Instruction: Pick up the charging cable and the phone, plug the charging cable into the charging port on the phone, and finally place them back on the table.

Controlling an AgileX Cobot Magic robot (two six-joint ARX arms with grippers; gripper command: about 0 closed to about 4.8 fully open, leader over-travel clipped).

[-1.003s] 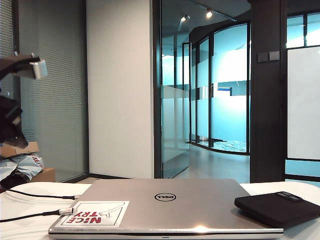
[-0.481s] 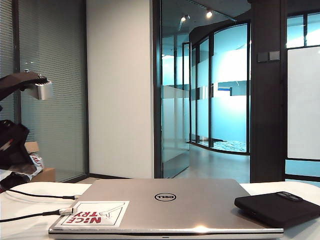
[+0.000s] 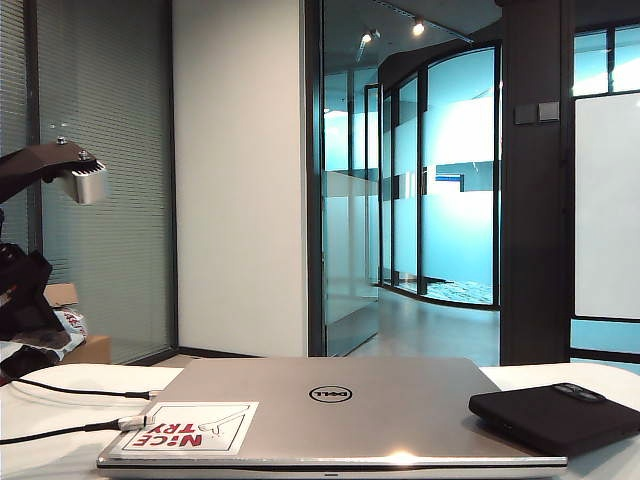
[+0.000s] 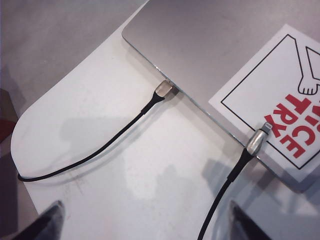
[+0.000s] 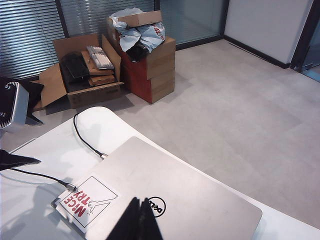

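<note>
The charging cable (image 4: pixel 226 187) lies on the white table (image 4: pixel 125 175), its silvery-white plug (image 4: pixel 258 142) resting on the laptop's sticker. My left gripper (image 4: pixel 145 227) hovers open above the table, and the cord runs just inside one fingertip (image 4: pixel 244 225). It holds nothing. In the exterior view the plug (image 3: pixel 131 423) lies at the laptop's left front corner. The black phone (image 3: pixel 555 415) lies at the right, partly on the laptop. My right gripper (image 5: pixel 141 204) is shut and empty above the laptop lid. The charging port is too small to see.
A shut silver Dell laptop (image 3: pixel 330 410) fills the table's middle. A second black cord (image 4: pixel 100 150) ends with its plug (image 4: pixel 165 90) against the laptop's side edge. Cardboard boxes (image 5: pixel 145 60) stand on the floor beyond the table's rounded left end.
The left arm with its wrist camera has sunk lower toward the table's left end. Laptop, phone and both cords have not moved.
</note>
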